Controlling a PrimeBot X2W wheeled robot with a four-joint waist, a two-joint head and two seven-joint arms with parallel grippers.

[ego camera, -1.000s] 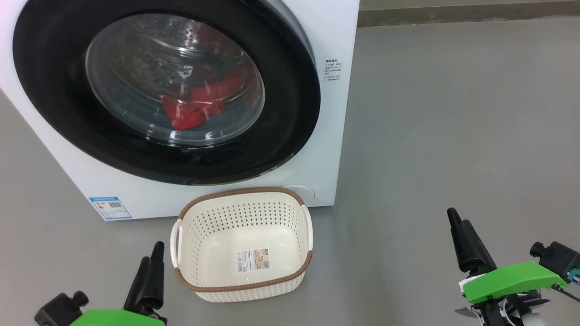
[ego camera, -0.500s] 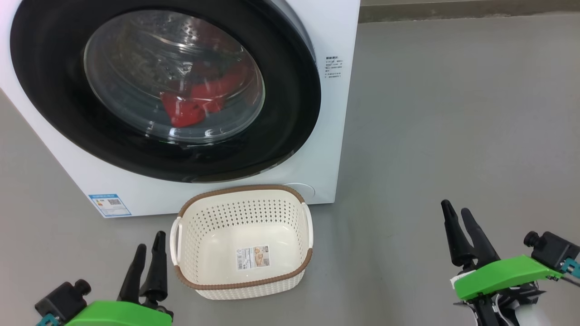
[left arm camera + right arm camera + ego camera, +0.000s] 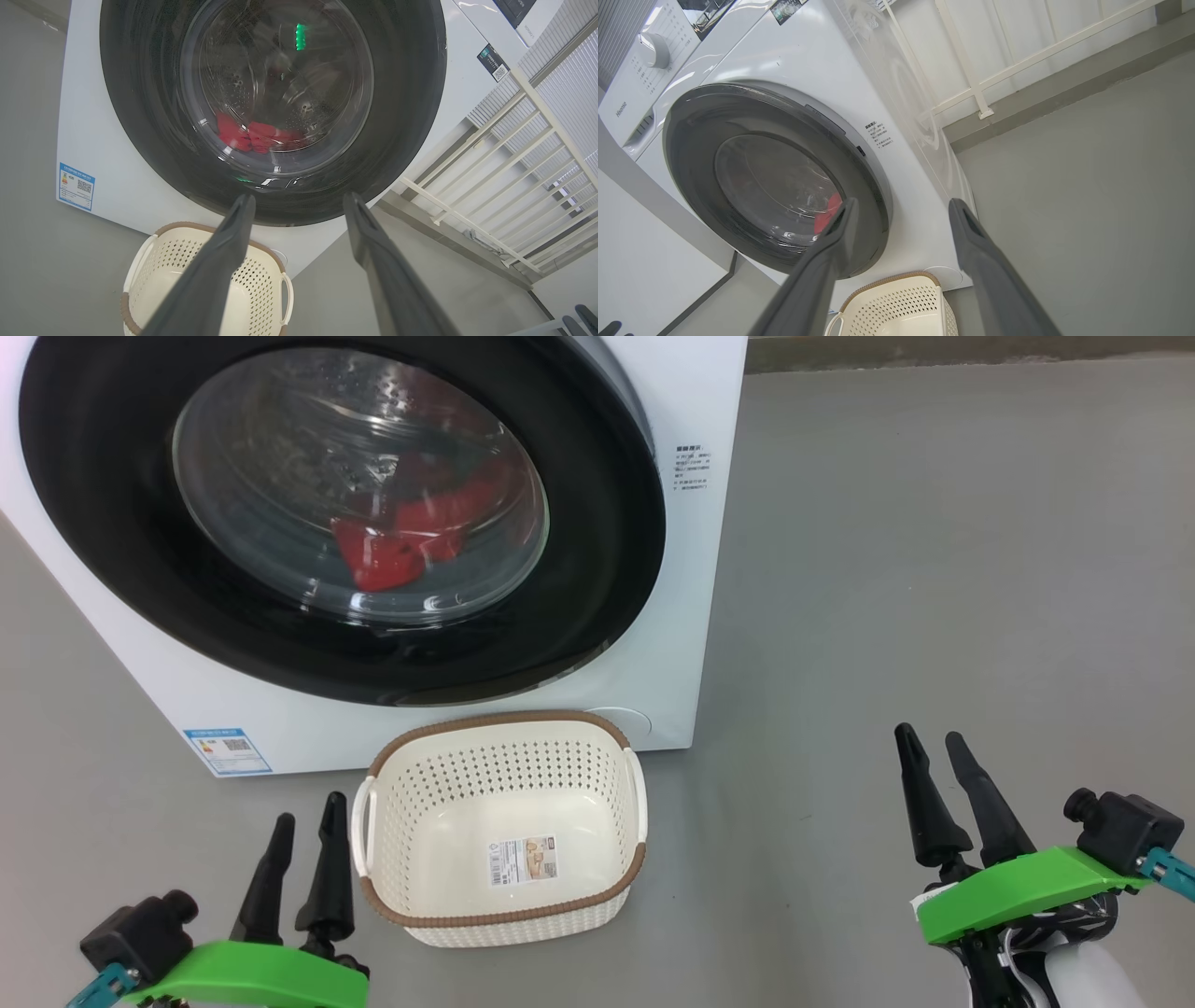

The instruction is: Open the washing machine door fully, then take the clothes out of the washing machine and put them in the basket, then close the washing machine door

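The white washing machine [image 3: 686,569] stands ahead with its round black-rimmed door [image 3: 607,523] against the front; whether it is latched I cannot tell. Red clothes [image 3: 397,541] lie in the drum behind the glass, the same clothes [image 3: 252,136] showing in the left wrist view. The cream basket [image 3: 499,919] with a brown rim sits on the floor right before the machine, nothing in it but a paper label. My left gripper [image 3: 308,807] is open just left of the basket. My right gripper [image 3: 929,737] is open over bare floor, well right of the basket. Both hold nothing.
Grey floor [image 3: 934,569] spreads to the right of the machine. A white slatted railing [image 3: 528,154] stands behind the machine on a low kerb. A blue label [image 3: 227,750] is stuck at the machine's lower left corner.
Both grippers have risen in the head view, and the fingers of each now show apart. The head camera has shifted slightly. The door, clothes and basket have stayed put.
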